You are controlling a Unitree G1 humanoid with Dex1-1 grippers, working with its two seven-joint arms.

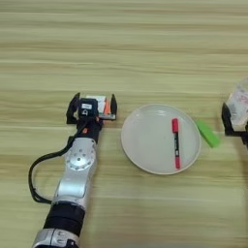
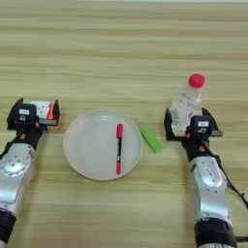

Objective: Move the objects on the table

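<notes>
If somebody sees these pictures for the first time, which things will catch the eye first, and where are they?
The white plate in the middle of the table, with a red marker lying in it and a green block just right of it. The left gripper straddles the puzzle cube; the right gripper flanks the red-capped bottle.

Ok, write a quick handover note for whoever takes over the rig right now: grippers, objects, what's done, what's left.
Left gripper: fingers either side of the puzzle cube, grip unclear.
Right gripper: around the base of the upright plastic bottle, grip unclear.
White plate in the middle holds a red marker; a green block lies beside its right rim.
Cube and bottle look unlifted, so both moves remain.
</notes>
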